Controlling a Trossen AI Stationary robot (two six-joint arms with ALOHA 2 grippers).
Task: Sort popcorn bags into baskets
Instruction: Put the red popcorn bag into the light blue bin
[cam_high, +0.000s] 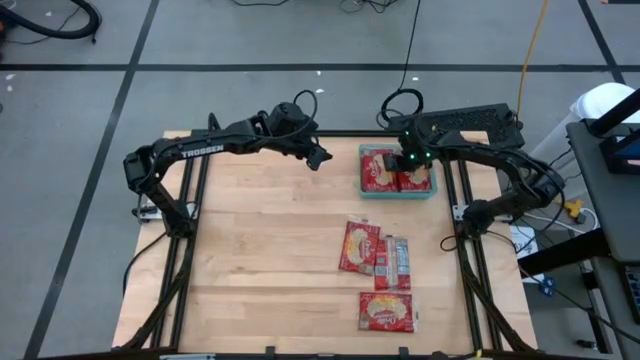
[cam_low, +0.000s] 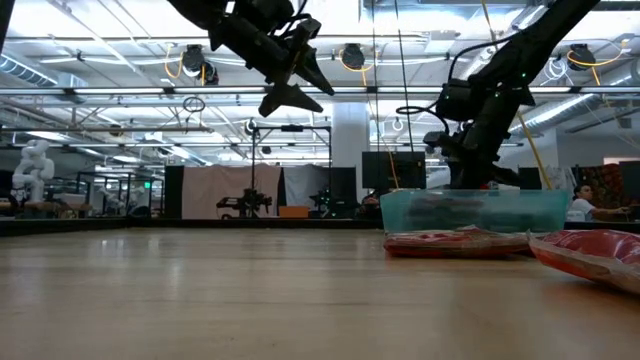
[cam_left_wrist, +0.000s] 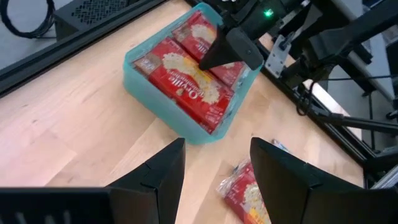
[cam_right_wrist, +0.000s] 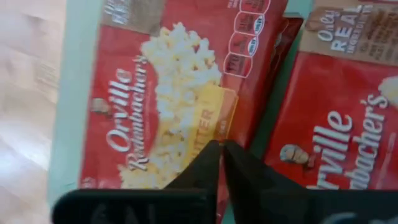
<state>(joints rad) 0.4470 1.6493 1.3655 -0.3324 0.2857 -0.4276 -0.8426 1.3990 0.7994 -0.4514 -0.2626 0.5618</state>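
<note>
Looking down, we see the teal basket near the tabletop's far right corner, low-walled, holding red popcorn bags side by side, face up, yellow-cream popcorn picture on each. On those bags we read "Orville Redenbacher's", "BUTTER" and "Only REAL". More red bags lie loose toward the near right part of the tabletop: one face up, narrower red-and-silver backs just beside it, another close to the near edge. The right gripper hangs over the basket, its jaws together, empty, tips just above a bag. The left gripper hovers high above the far middle of the tabletop, jaws apart, holding nothing. We read "TROSSEN" on the left arm.
</note>
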